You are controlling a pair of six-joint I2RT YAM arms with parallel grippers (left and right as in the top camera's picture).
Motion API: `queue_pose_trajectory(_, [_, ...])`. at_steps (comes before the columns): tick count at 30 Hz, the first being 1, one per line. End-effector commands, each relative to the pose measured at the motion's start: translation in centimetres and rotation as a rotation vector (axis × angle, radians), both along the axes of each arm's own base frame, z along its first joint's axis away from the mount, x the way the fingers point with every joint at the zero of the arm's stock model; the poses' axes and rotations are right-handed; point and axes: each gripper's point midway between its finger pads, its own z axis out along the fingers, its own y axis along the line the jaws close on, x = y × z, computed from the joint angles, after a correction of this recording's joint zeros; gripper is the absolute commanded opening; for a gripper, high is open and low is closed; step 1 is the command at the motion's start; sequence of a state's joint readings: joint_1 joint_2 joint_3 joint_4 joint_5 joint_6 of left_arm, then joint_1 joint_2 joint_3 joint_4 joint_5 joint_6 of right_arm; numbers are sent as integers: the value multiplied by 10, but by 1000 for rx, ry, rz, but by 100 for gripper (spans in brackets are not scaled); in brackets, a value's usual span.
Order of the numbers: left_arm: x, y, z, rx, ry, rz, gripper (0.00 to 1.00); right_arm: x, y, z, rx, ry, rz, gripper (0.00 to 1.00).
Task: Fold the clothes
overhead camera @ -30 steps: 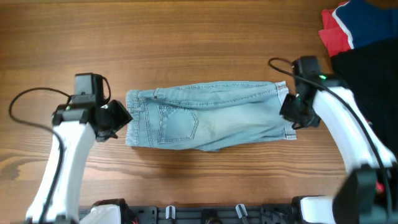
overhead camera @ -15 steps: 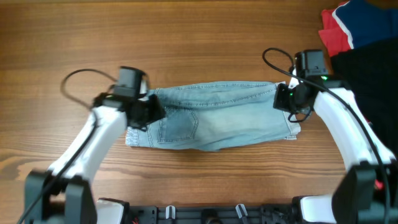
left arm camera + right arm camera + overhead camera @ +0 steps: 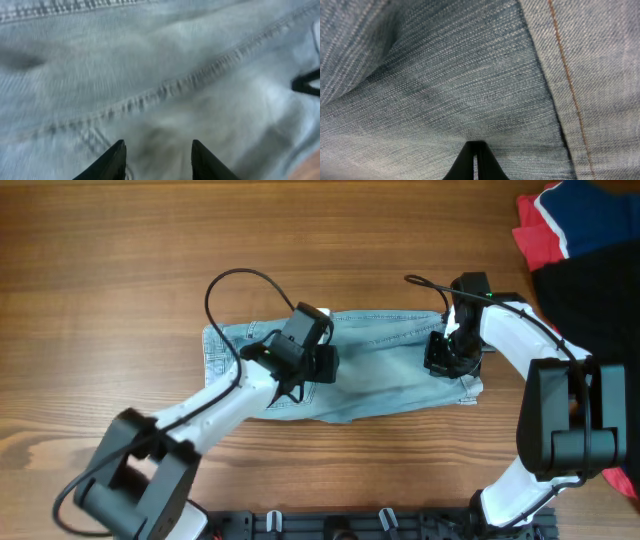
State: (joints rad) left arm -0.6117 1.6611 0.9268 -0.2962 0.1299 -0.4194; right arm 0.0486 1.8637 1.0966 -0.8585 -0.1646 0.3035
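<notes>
Jeans (image 3: 385,375) lie flat mid-table (image 3: 300,240), with wood showing wide along the far and left edges. Left gripper (image 3: 157,150) is spread apart over the denim, holding nothing. Right gripper (image 3: 476,152) is pinched together against the cloth.

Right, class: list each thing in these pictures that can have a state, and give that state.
jeans, lying flat on the table, not bundled
left claw, open, low over the denim
right claw, shut, tips close to the denim
red, navy and black garments, heaped at the far corner
</notes>
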Motion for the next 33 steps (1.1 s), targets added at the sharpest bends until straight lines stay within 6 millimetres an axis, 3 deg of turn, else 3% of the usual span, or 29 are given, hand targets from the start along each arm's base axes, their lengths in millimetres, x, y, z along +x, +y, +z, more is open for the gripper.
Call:
queue_pose_trajectory(1, [12, -3, -23, 32, -24, -4, 38, -1, 3, -7, 18, 18, 17, 4])
queue_pose_trajectory(7, [30, -7, -37, 33, -72, 19, 35, -1, 3, -7, 18, 18, 16, 4])
queue_pose_trajectory(12, [94, 9, 0, 5, -335, 176, 50, -2, 2, -7, 17, 21, 18, 4])
queue_pose_trajectory(14, [110, 19, 10, -21, -379, 236, 52, -2, 2, -7, 19, 19, 32, 4])
queue_pose_trajectory(16, [117, 36, 7, -38, -351, 316, 53, -2, 2, -7, 19, 18, 38, 4])
queue_pose_trajectory(19, [114, 64, -9, 14, -274, 371, 54, 1, 3, -7, 20, 4, 48, 4])
queue_pose_trajectory(21, [105, 71, -17, 38, -222, 357, 54, 3, 3, -4, 21, -12, 57, 4])
queue_pose_trajectory(23, [85, 83, -23, 86, -132, 352, 54, 9, 3, 6, 21, -47, 65, 4])
queue_pose_trajectory(27, [49, 109, -21, 176, 1, 364, 54, 42, 5, 55, 26, -218, 64, 4])
queue_pose_trajectory(30, [37, 125, -24, 235, 45, 387, 55, 59, 16, 90, 74, -337, 97, 4])
queue_pose_trajectory(33, [26, 139, -28, 284, 89, 406, 55, 61, 28, 98, 111, -373, 151, 4])
